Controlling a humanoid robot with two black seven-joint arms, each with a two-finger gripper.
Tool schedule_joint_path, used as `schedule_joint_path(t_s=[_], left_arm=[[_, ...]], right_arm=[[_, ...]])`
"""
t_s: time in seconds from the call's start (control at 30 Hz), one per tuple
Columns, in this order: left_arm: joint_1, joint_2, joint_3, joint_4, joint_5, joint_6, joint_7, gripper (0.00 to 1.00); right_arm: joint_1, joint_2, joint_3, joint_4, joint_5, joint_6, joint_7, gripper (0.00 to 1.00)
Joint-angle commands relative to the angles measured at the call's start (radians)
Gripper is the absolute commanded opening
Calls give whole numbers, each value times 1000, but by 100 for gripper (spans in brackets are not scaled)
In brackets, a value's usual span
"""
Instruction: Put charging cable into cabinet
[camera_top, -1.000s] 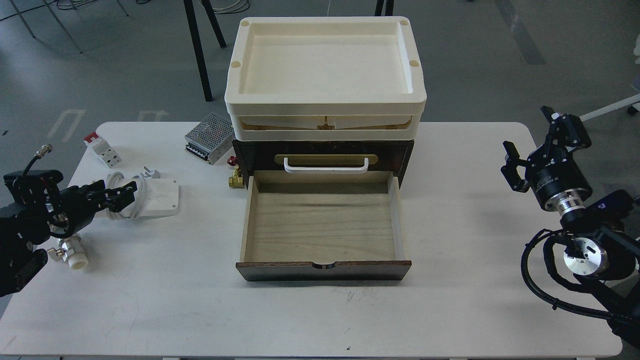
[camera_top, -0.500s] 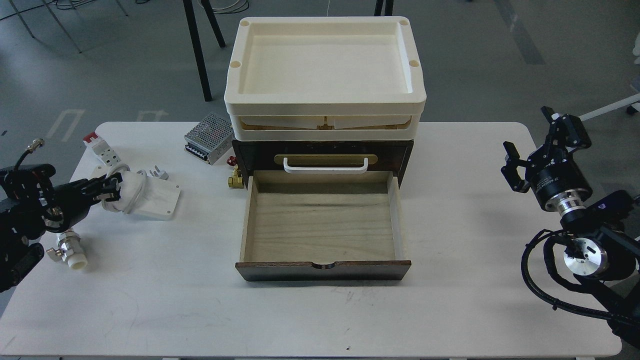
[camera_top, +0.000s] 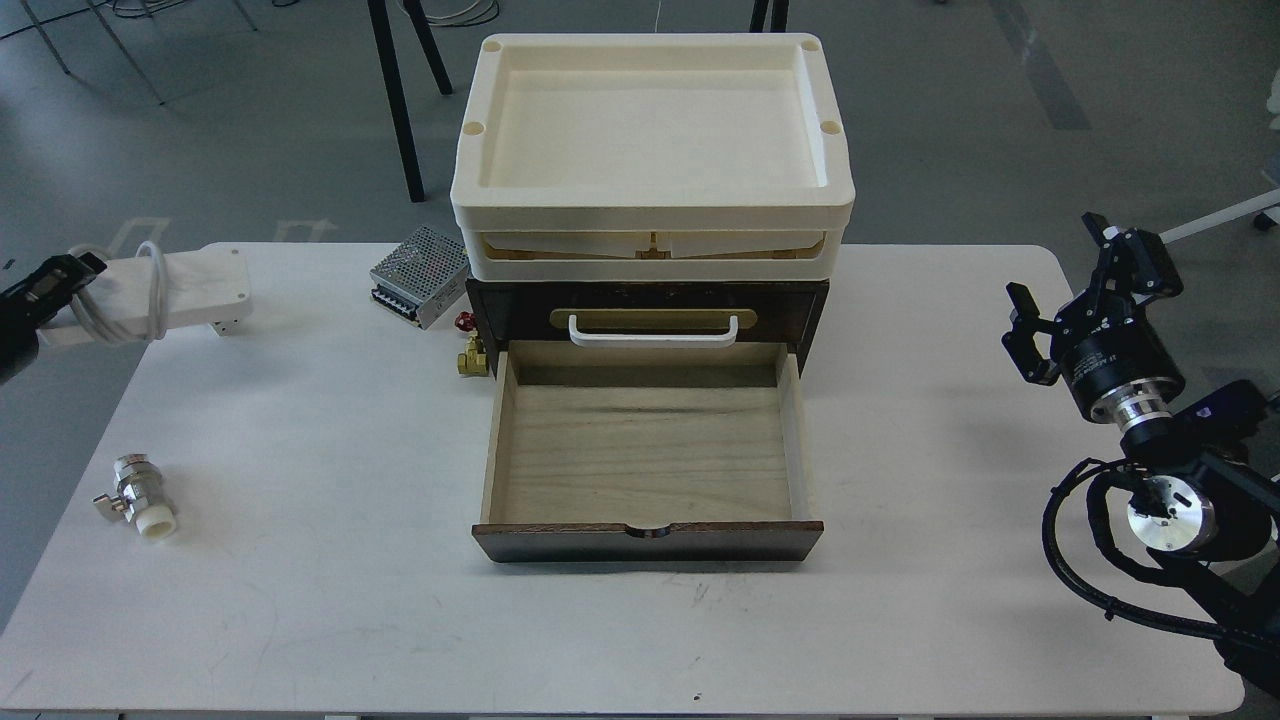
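The left gripper, at nine o'clock, is clamped on the flat white cord-wrapped charging cable, held aloft. Carry it level toward three o'clock and release low inside the pale wooden drawer of the dark brown cabinet. The right gripper waits with its fingers spread, holding nothing.

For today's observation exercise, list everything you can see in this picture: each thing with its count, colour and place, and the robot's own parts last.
table: one, white, fills the lower picture.
cabinet: one, dark brown, table's middle back.
drawer: one, pale wood, pulled open, nothing inside.
handle: one, white bar on brass plate, above the drawer.
trays: cream, stacked on the cabinet.
charging cable: one, white brick with grey cord looped round, lifted at far left.
metal box: one, perforated grey, left of the cabinet.
brass valve: one, red knob, by the cabinet's left corner.
pipe fitting: one, silver and white, table's front left.
left claw: black, shut on the cable.
right claw: black, open, nothing held, at right.
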Motion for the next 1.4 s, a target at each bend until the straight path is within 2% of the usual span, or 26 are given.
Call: schedule_joint_path(t_s=[0.0, 0.2, 0.37, 0.53, 0.63, 0.8, 0.97, 1.17, 1.37], left_arm=[[-62, 36, -10, 1, -136, -60, 0, 2], [-154, 81, -33, 0, -229, -80, 0, 2], [-276, 120, -96, -9, -233, -176, 0, 2], [-431, 154, -94, -48, -226, -279, 0, 2], [-513, 207, -91, -171, -207, -297, 0, 3], [-651, 338, -100, -565, -54, -297, 0, 3], [-683, 367, -99, -849, -3, -281, 0, 3], [-663, 353, -83, -1071, 164, -272, 0, 3], [-556, 304, -82, -1180, 201, -247, 0, 3]], right_arm=[[1, 0, 0, 0, 0, 0, 0, 99], [1, 0, 0, 0, 0, 0, 0, 99], [1, 0, 0, 0, 0, 0, 0, 99], [1, 0, 0, 0, 0, 0, 0, 99], [1, 0, -1, 2, 0, 0, 0, 99], [1, 0, -1, 2, 0, 0, 0, 99], [1, 0, -1, 2, 0, 0, 0, 99], [1, 0, -1, 2, 0, 0, 0, 99], [1, 2, -1, 0, 0, 0, 0, 99]])
